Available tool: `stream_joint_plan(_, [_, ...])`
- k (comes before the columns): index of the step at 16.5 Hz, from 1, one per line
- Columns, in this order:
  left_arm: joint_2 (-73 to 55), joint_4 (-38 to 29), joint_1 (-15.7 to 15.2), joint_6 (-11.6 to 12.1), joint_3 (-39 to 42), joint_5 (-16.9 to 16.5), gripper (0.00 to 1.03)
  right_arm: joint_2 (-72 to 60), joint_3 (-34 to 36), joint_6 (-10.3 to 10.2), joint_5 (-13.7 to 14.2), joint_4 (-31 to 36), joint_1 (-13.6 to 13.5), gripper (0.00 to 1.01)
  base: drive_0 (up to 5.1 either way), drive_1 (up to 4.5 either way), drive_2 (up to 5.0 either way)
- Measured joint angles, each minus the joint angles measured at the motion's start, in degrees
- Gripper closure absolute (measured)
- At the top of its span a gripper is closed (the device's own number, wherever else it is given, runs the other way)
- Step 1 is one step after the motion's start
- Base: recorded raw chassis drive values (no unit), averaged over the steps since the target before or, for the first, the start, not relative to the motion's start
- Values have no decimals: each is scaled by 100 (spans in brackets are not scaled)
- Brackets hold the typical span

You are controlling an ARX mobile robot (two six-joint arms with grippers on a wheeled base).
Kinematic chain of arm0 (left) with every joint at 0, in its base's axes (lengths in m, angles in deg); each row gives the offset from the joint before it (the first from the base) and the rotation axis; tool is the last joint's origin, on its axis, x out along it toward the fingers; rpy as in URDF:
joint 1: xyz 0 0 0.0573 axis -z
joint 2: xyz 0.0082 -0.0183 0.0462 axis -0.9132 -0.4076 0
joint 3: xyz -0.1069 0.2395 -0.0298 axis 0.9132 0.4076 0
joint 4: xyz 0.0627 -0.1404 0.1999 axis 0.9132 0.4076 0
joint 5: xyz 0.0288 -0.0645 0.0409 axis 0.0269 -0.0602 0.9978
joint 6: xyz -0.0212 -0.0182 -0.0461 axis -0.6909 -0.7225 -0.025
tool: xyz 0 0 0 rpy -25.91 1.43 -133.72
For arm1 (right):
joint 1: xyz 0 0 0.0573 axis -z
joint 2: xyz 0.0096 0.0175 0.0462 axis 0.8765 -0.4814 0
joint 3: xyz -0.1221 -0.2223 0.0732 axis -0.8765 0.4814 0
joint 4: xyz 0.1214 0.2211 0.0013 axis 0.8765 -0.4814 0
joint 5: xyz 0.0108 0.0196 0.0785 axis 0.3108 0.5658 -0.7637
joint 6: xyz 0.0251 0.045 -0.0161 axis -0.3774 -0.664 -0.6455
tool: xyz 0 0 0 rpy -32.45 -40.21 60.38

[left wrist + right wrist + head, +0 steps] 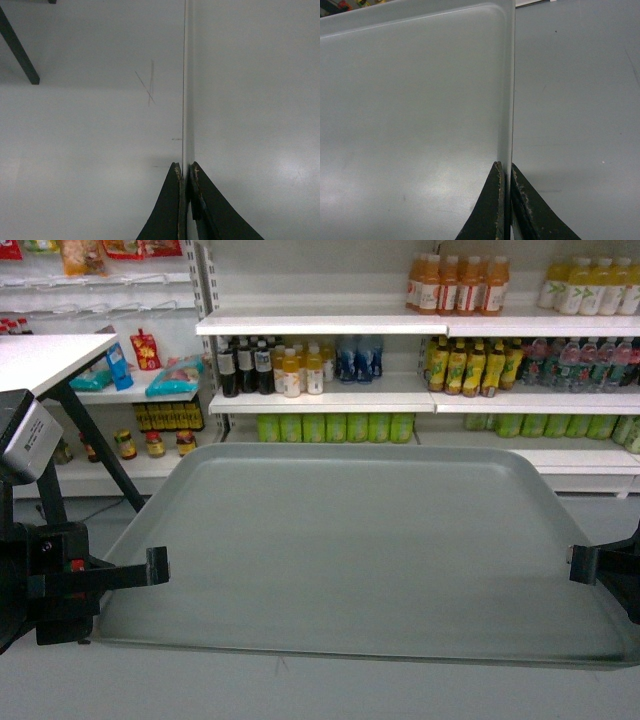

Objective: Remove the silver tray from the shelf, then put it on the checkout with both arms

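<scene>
Silver tray [370, 550] held level in the air between the two arms, in front of the store shelves [420, 400], clear of the shelf boards and over grey floor [300, 695]. Left gripper [158, 567] clamps the tray's left rim near the front corner; left wrist view shows its fingers [172, 210] pinched nearly together on the thin edge. Right gripper [575, 565] clamps the right rim opposite; right wrist view shows fingers [492, 210] closed on the rim the same way, tray surface to one side, floor to the other. Tray looks empty. White bench [50, 355] on dark legs at upper left, beside the tray's left far corner, not touching; how far apart is hard to judge. Bottled drinks [460, 285] fill the shelves behind.
</scene>
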Motion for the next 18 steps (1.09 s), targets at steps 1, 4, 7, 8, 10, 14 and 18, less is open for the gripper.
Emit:
stream_joint_plan(1, [0, -4, 0, 0, 0, 0, 100, 0, 0, 0, 0, -17, 0, 98, -469, 276, 276])
stream_joint_plan(4, [0, -2, 0, 0, 0, 11, 100, 0, 0, 0, 11, -2, 0, 98, -496, 249, 249])
stream_joint_plan(7, [0, -7, 0, 0, 0, 13, 100, 2, 0, 0, 11, -4, 0, 98, -500, 246, 246])
stream_joint_plan(8, [0, -20, 0, 0, 0, 4, 100, 0, 0, 0, 9, 0, 0, 98, -493, 252, 252])
stream_joint_plan(10, [0, 15, -2, 0, 0, 17, 100, 0, 0, -2, 13, -4, -4, 98, -499, 246, 246])
stream_joint_plan(14, [0, 2, -4, 0, 0, 20, 100, 2, 0, -2, 13, 2, -4, 98, -503, 243, 243])
stream_joint_plan(18, [0, 15, -7, 0, 0, 17, 100, -9, 0, -7, 0, -7, -4, 98, -499, 242, 242])
